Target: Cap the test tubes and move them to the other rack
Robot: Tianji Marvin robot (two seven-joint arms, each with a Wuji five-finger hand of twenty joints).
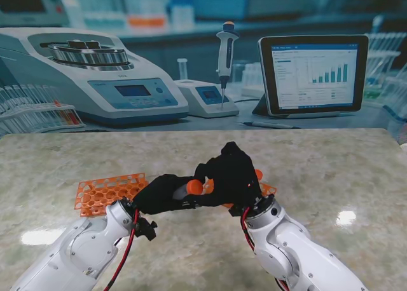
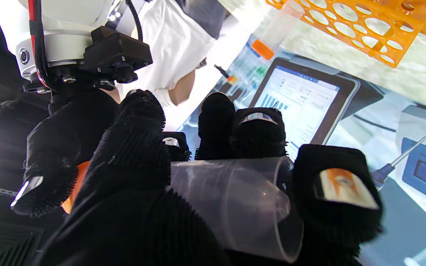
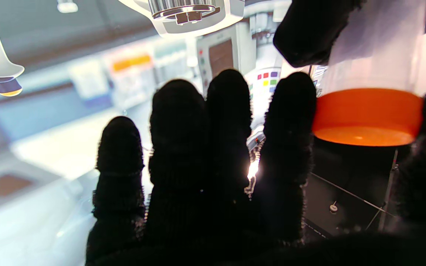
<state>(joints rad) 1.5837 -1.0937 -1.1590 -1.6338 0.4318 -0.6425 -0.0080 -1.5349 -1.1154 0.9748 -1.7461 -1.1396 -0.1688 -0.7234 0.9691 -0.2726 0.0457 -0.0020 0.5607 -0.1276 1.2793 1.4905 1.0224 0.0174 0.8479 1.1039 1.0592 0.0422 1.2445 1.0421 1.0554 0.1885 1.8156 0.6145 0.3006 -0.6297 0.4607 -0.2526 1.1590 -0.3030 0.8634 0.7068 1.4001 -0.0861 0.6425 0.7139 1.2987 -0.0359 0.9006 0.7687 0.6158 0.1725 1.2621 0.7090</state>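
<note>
My left hand (image 1: 160, 193) is shut on a clear test tube (image 2: 235, 195), held roughly level above the table. An orange cap (image 1: 194, 187) sits on the tube's end that points toward my right hand (image 1: 233, 174). In the right wrist view the cap (image 3: 368, 114) lies between that hand's thumb and index finger, with the tube (image 3: 375, 44) rising from it. One orange rack (image 1: 102, 192) lies to the left of my hands. A second orange rack (image 1: 268, 189) is mostly hidden behind my right hand, and another orange-capped tube (image 1: 258, 175) stands in it.
In the left wrist view the holed rack (image 2: 346, 22) lies on the marble table with a capped tube (image 2: 276, 29) beside it. A backdrop picturing lab equipment (image 1: 191, 68) stands along the table's far edge.
</note>
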